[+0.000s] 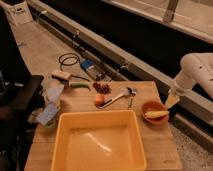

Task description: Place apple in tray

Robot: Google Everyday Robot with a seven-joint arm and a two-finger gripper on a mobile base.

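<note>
Jaws beside round orange bowl [154, 111]

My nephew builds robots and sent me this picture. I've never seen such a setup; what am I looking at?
The white arm on the right belongs to a mobile robot. Its gripper, the pale tip, hangs past the right edge of the table, beside the orange bowl. The camera looks down on the wooden table; its mounting is unknown. On the table sit a big yellow tray and, behind it, an apple, dark grapes and a metal spoon. The apple lies on the wood, apart from the gripper, so it is not held.
</note>
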